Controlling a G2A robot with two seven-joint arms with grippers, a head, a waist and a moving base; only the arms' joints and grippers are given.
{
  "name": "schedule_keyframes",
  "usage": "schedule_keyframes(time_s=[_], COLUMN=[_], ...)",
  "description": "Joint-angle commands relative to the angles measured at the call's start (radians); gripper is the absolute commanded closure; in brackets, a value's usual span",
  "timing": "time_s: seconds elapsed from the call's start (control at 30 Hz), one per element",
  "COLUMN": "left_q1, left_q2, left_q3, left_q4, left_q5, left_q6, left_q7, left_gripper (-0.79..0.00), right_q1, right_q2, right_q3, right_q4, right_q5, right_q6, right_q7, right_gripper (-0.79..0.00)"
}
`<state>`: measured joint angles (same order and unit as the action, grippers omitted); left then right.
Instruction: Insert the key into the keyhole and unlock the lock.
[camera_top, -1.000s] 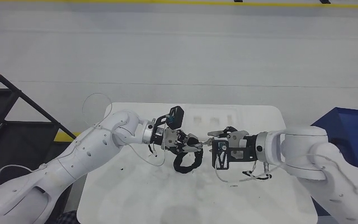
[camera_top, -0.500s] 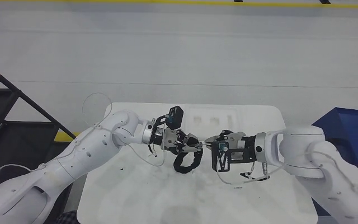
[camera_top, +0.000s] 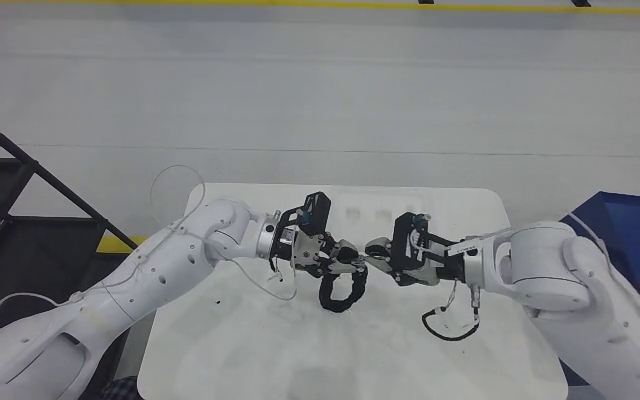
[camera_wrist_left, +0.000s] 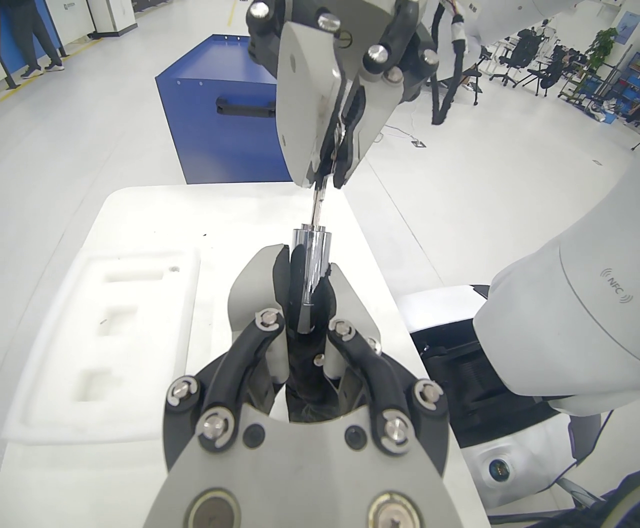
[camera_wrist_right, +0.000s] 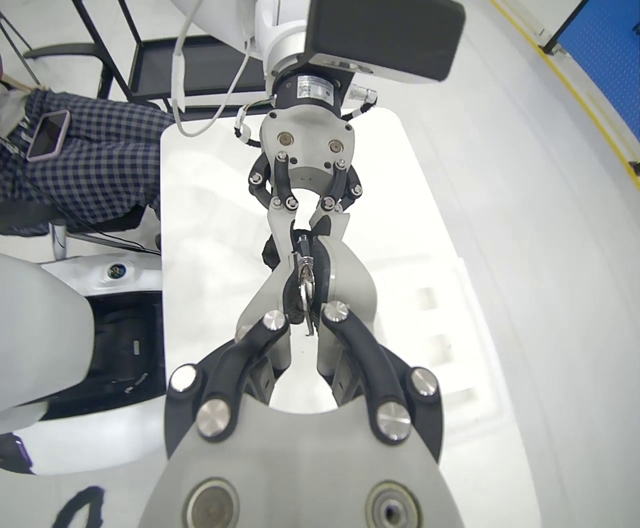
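A: Above the table (camera_top: 250, 350), in mid-air, the left gripper (camera_wrist_left: 305, 295) is clamped on the lock (camera_wrist_left: 312, 250); the right gripper (camera_wrist_left: 326, 180) pinches the key (camera_wrist_left: 318, 204), its tip at the keyhole (camera_wrist_left: 314, 229).

B: Is it in?

A: Can't tell how deep. I'd keep key and lock in one line, push straight along it with the lock braced, and turn only once it seats.

I saw both arms in glossy white shells, left arm (camera_top: 170, 270) with a thin white cable (camera_wrist_right: 176, 75) and black camera block (camera_wrist_right: 385, 35); left gripper (camera_wrist_left: 306, 265) and right gripper (camera_wrist_right: 307, 260) had pale grey fingers (camera_wrist_left: 252, 282), black linkages, silver screws
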<state>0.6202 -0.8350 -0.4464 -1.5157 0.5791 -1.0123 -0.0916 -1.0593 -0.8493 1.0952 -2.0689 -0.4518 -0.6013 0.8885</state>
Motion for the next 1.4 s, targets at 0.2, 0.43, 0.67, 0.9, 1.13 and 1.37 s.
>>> schedule_keyframes(time_s=[0.2,0.43,0.67,0.9,1.13,1.37], left_q1=[0.006,0.013,0.044,0.08,0.095,0.077], left_q2=[0.0,0.002,-0.001,-0.045,-0.119,-0.201], left_q3=[0.0,0.012,0.041,0.109,0.176,0.24], left_q4=[-0.005,0.03,0.098,0.138,0.197,0.307], left_q5=[0.069,0.098,0.123,0.131,0.132,0.08], left_q6=[0.0,0.0,0.0,0.0,0.0,0.0], left_q7=[0.043,0.018,-0.028,-0.054,-0.069,-0.101], left_gripper=[0.0,0.0,0.0,0.0,0.0,-0.785], right_q1=[-0.047,-0.065,-0.098,-0.152,-0.193,-0.208], right_q2=[0.008,0.013,0.022,0.033,0.04,0.041], right_q3=[0.035,0.057,0.097,0.149,0.176,0.178], right_q4=[-0.029,-0.042,-0.05,-0.06,-0.058,-0.046], right_q5=[0.075,0.094,0.079,0.064,0.05,0.032], right_q6=[0.135,0.13,0.11,0.102,0.083,0.055], right_q7=[0.053,0.069,0.076,0.072,0.062,0.046], right_gripper=[0.0,-0.785,-0.785,-0.785,-0.785,-0.785])
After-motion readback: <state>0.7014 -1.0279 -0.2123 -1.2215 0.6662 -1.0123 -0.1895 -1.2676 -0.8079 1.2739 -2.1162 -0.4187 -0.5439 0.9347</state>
